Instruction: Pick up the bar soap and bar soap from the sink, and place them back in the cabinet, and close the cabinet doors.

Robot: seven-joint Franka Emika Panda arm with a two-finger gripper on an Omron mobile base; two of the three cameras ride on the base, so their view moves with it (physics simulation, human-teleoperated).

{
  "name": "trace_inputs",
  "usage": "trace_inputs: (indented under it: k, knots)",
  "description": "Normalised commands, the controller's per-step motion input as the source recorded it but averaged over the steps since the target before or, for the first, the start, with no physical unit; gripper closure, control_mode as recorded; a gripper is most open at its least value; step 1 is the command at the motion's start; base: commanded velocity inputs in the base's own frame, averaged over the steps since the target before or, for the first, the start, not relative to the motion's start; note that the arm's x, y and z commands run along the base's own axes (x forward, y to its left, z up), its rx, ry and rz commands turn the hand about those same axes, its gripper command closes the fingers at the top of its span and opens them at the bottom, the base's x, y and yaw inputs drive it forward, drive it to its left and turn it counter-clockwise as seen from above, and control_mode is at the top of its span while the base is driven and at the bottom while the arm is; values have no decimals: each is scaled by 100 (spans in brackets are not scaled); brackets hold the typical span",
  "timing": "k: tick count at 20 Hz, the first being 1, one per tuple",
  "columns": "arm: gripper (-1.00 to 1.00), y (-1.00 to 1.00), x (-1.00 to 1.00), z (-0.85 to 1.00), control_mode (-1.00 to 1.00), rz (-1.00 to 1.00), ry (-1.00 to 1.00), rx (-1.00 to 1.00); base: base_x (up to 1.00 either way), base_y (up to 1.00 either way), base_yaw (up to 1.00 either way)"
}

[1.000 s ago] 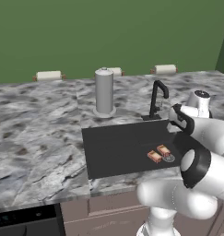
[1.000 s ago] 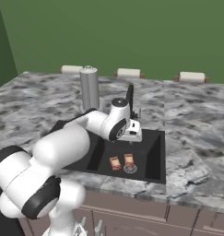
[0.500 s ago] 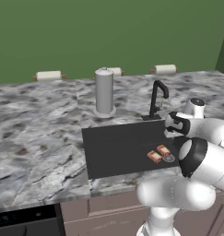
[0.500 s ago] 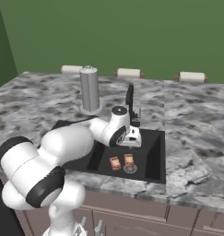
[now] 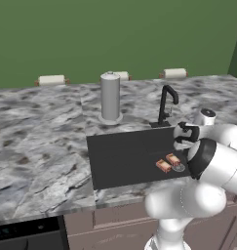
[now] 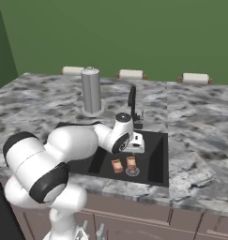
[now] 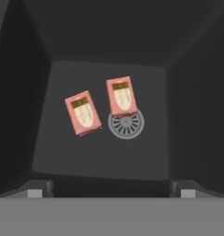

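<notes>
Two bar soaps (image 7: pixel 83 113) (image 7: pixel 120 97) are seen lying side by side on the sink (image 7: pixel 99 152) floor, one overlapping the drain (image 7: pixel 127 125), below the gripper (image 7: pixel 109 191), which is spread wide and empty

The arm (image 6: pixel 64 154) is built of fat, rounded white segments with a smooth, glossy shell — each link swells like a capsule. Wide dark grey-black bands ring the joints (image 5: pixel 202 157), one at the elbow and another low on the shoulder link. The wrist (image 6: pixel 121 136) ends in a short white cylinder with a flat grey cap, and a small boxy white hand (image 6: pixel 136 143) sits beyond it. No cables or screws can be made out.
</notes>
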Motion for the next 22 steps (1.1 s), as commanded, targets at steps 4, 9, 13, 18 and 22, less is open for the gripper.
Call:
trace_inputs:
  k: [4, 9, 13, 18, 22]
  knots:
    - [-100, -3, 15, -25, -100, 8, 0, 0, 0, 0, 0]
    - [-100, -1, 14, -17, -100, 8, 0, 0, 0, 0, 0]
    - [-100, -5, 10, -18, -100, 7, 0, 0, 0, 0, 0]
    - [-100, -2, 7, -18, -100, 5, 0, 0, 0, 0, 0]
    - [-100, 0, 21, -25, -100, 0, 0, 0, 0, 0, 0]
